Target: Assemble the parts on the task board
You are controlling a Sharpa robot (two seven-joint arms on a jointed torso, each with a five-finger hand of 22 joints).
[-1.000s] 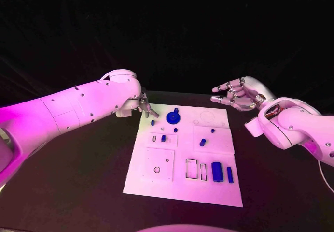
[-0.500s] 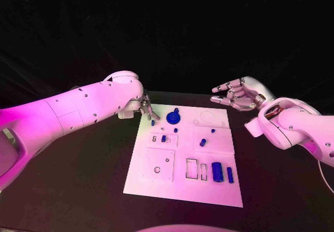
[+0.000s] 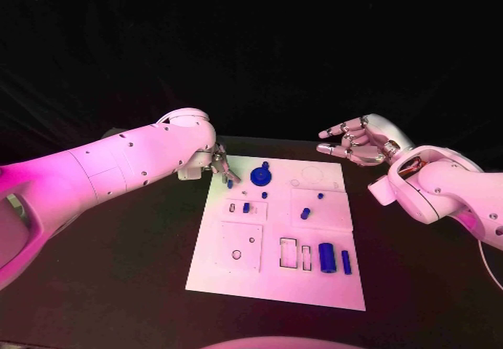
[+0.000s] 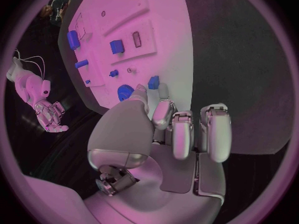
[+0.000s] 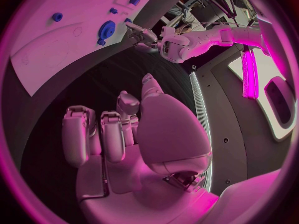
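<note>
Task board, white rectangular plate (image 3: 275, 258), long axis running 6 to 12 o'clock down table centre. Small blue peg (image 4: 153, 82) at board's 11 o'clock corner, orientation unclear. My left hand (image 3: 217, 163) over that corner, fingertips (image 4: 163, 90) just beside peg; cannot tell whether gripping. My right hand (image 3: 355, 143) raised off board's 1 o'clock corner, fingers curled apart, holding nothing.

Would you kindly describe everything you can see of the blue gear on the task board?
The blue gear is a round, toothed disc that looks like plastic, with a small knob rising from it. It lies flat near the far edge of the white task board, left of the board's middle. The left hand hangs close beside it, at the board's far left corner; I cannot tell whether they touch.
</note>
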